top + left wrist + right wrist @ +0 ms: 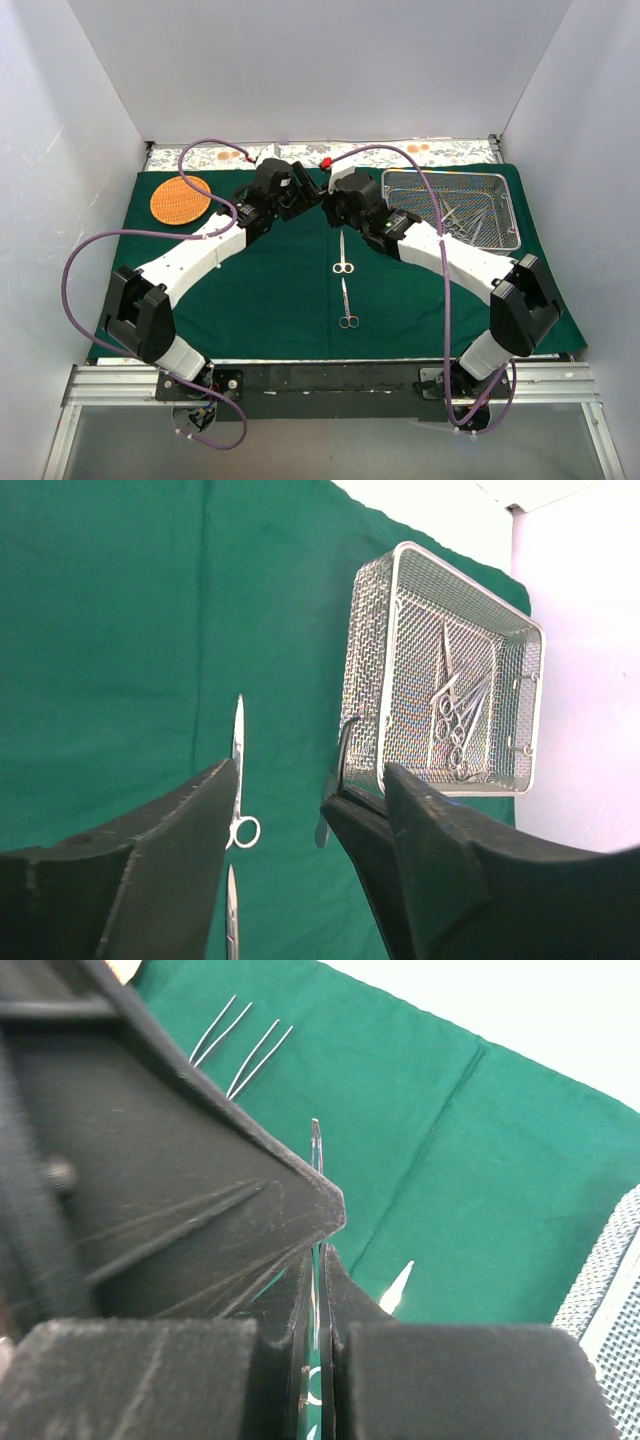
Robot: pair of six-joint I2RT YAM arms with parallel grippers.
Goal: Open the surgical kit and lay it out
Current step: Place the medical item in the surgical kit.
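Note:
The dark green cloth point(270, 290) lies spread flat. The wire-mesh tray point(445, 178) stands on its right part with several steel instruments point(470, 222) inside. Two scissors point(343, 252) point(347, 305) lie in a line at the centre. My right gripper point(331, 206) is shut on a thin steel instrument point(315, 1145), which also shows in the left wrist view point(343, 750). My left gripper point(305, 196) is open, its fingers point(180, 850) either side of the right gripper's tips. Two tweezers point(235, 1035) lie on the cloth beyond.
A round woven orange basket point(180, 200) sits at the cloth's far left. A patterned cloth strip point(440, 150) runs along the back wall. White walls enclose three sides. The tray's corner point(610, 1270) shows at the right of the right wrist view.

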